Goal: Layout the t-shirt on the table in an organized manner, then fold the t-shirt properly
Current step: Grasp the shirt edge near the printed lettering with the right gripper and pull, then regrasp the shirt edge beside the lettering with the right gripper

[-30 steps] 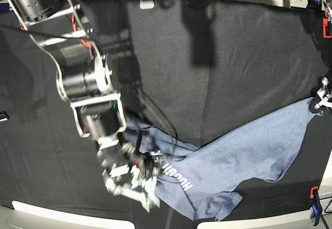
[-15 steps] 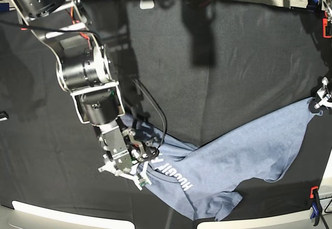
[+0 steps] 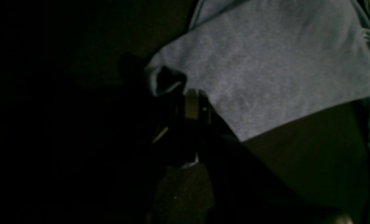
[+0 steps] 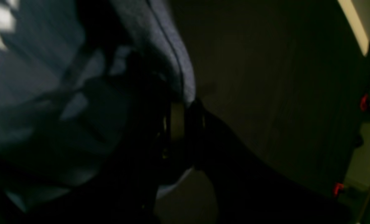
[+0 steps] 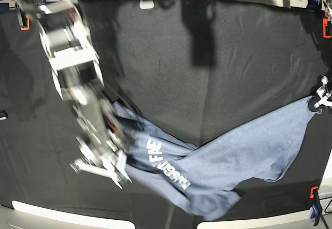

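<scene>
Two patches of white block lettering show on the t-shirt in the base view, sitting upside down and slanted: the upper patch reads roughly "FACE", though only the last letters are clear, and the lower one looks like "HUGGING" but is too skewed and creased to read letter by letter. No other writing can be made out; the wrist views are too dark and blurred for any.

At the base view's left, the right gripper has its jaws drawn together on the shirt's near-left edge. The right wrist view shows a seamed hem of the t-shirt running down into the closed fingertips, with bunched cloth to the left of them.

At the far right edge of the base view, the left gripper sits at the shirt's raised right corner. In the left wrist view its jaws are pinched shut on a folded corner of the t-shirt, with the fabric spreading away up and to the right.

Between the two grippers the shirt is stretched diagonally across the front-right part of the table, rumpled at the left end, lying on the black cloth, with a loose flap hanging toward the near edge
</scene>
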Controlling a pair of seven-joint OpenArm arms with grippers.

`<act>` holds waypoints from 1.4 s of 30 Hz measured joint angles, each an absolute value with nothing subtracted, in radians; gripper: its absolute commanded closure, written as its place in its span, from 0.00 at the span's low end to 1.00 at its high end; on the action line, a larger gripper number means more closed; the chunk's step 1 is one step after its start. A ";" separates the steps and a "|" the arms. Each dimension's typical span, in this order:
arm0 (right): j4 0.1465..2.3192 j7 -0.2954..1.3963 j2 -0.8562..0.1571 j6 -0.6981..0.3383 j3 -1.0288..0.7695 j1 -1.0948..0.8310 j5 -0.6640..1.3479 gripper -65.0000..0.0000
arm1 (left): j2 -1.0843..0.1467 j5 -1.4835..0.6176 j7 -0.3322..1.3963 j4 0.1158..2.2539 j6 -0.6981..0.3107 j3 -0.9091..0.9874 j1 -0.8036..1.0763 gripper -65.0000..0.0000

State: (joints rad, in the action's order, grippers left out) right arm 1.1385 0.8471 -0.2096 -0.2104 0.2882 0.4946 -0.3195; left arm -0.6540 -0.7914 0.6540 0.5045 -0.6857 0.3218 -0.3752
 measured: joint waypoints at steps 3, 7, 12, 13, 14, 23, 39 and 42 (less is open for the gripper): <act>1.348 0.873 -0.274 -0.210 0.286 0.391 -0.321 1.00 | -0.654 -0.794 0.653 0.505 -0.686 0.322 -0.375 1.00; 1.594 0.901 -0.350 -0.210 0.289 0.238 -0.316 1.00 | -0.654 -0.793 0.652 0.504 -0.686 0.322 -0.376 1.00; 1.787 0.923 -0.396 -0.194 0.233 0.031 -0.319 1.00 | -0.654 -0.793 0.653 0.505 -0.686 0.322 -0.375 1.00; 1.817 0.924 -0.395 -0.194 0.209 -0.012 -0.318 1.00 | -0.654 -0.792 0.654 0.504 -0.686 0.322 -0.375 1.00; 1.846 0.920 -0.393 -0.197 0.184 -0.055 -0.318 1.00 | -0.654 -0.791 0.654 0.504 -0.686 0.322 -0.375 1.00; 1.920 0.897 -0.393 -0.192 -0.020 -0.303 -0.197 0.93 | -0.654 -0.791 0.654 0.504 -0.686 0.322 -0.374 1.00; 1.698 0.835 -0.276 -0.209 0.000 0.069 0.158 0.56 | -0.653 -0.791 0.654 0.504 -0.686 0.322 -0.377 1.00; 1.549 0.843 -0.226 -0.212 0.051 0.204 0.158 0.56 | -0.653 -0.793 0.653 0.504 -0.686 0.322 -0.377 1.00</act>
